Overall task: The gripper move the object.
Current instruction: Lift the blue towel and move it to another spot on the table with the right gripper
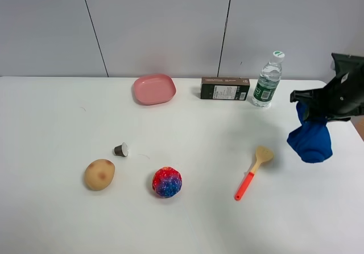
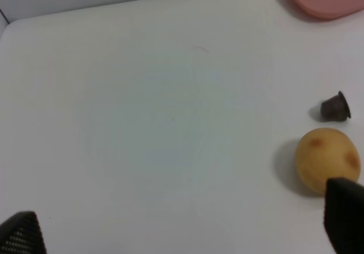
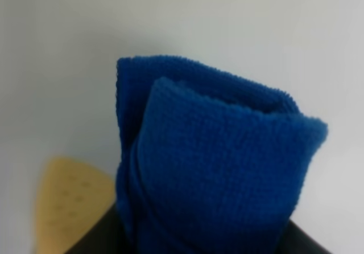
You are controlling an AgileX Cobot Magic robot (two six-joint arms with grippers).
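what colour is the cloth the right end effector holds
The cloth is solid deep blue, clearest in the right wrist view.

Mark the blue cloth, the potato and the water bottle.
blue cloth [image 1: 311, 143], exterior high view, middle of the hanging bundle.
potato [image 1: 100, 174], exterior high view, its centre.
water bottle [image 1: 265, 87], exterior high view, on its label.

You see a potato [image 1: 100, 174] at 8 o'clock, a ball [image 1: 167, 182] at 6, a pink dish [image 1: 154, 89] at 11, a water bottle [image 1: 267, 80] at 2.

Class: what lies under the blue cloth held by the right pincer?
Only white table shows around the blue cloth; the spatula lies apart from it. The spot directly beneath is hidden by the cloth.
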